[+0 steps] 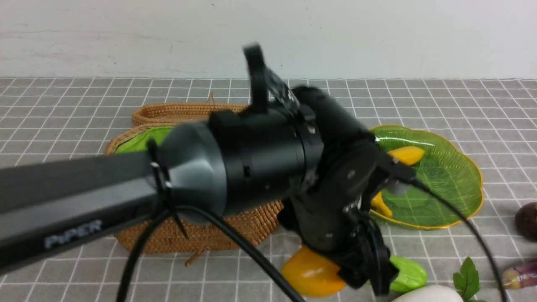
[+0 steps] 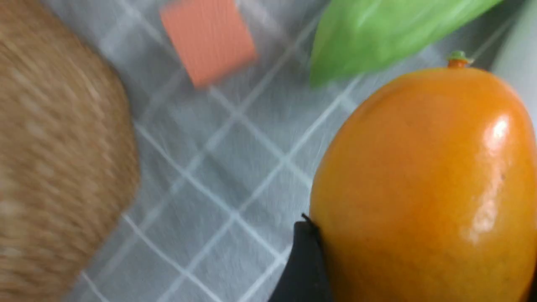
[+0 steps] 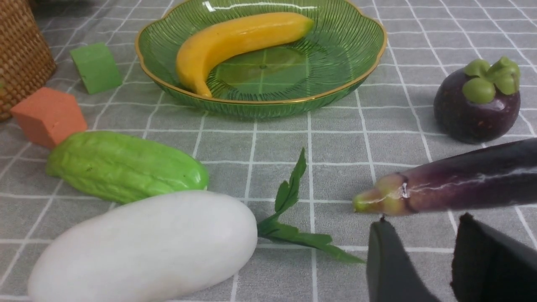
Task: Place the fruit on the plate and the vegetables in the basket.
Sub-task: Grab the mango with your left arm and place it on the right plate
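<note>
My left gripper point(image 1: 369, 268) reaches down in front of the basket point(image 1: 188, 235) and is wide open around the glossy orange mango point(image 2: 423, 188). The mango point(image 1: 310, 274) is low over the cloth. A banana point(image 3: 235, 40) lies on the green plate point(image 3: 335, 63). The mangosteen point(image 3: 476, 105), eggplant point(image 3: 461, 180), green gourd point(image 3: 126, 165) and white piece with leaves point(image 3: 147, 247) lie on the cloth. My right gripper point(image 3: 423, 224) is open and empty, just short of the eggplant's stem end.
An orange cube point(image 3: 48, 115) and a green cube point(image 3: 95, 67) sit between basket and plate. The left arm hides most of the basket's inside in the front view. A grey checked cloth covers the table up to a white wall.
</note>
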### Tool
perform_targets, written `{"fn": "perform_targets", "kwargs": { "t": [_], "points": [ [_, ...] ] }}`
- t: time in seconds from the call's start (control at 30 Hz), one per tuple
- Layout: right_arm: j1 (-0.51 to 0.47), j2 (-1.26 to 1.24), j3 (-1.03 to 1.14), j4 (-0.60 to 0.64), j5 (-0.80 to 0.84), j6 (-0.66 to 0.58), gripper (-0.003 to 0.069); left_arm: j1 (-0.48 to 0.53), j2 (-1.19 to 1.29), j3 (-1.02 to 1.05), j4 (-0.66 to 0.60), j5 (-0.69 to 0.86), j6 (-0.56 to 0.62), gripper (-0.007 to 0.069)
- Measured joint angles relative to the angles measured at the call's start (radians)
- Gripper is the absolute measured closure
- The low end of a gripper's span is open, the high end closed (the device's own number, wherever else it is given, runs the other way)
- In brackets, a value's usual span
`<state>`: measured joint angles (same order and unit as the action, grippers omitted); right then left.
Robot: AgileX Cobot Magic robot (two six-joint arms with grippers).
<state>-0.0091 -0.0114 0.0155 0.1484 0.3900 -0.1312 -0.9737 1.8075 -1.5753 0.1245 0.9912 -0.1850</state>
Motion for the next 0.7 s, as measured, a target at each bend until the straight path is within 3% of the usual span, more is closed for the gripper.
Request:
{"fn": "perform_targets", "kwargs": {
  "t": [0.13, 0.37, 0.53, 0.7],
  "points": [
    [0.000, 0.000, 0.000, 0.000, 0.000, 0.000, 0.0418, 0.000, 0.005, -0.149, 0.025, -0.036, 0.011, 0.0057],
    [0.000, 0.000, 0.000, 0.000, 0.000, 0.000, 0.0418, 0.031, 0.254, -0.515, 0.012, -0.140, -0.002, 0.0057],
    [0.000, 0.000, 0.000, 0.000, 0.000, 0.000, 0.0418, 0.058, 0.447, -0.608, 0.017, -0.478, -0.144, 0.0057],
    [0.000, 0.000, 0.000, 0.000, 0.000, 0.000, 0.0418, 0.058, 0.548, -0.610, 0.078, -0.586, -0.267, 0.0057]
  ]
}}
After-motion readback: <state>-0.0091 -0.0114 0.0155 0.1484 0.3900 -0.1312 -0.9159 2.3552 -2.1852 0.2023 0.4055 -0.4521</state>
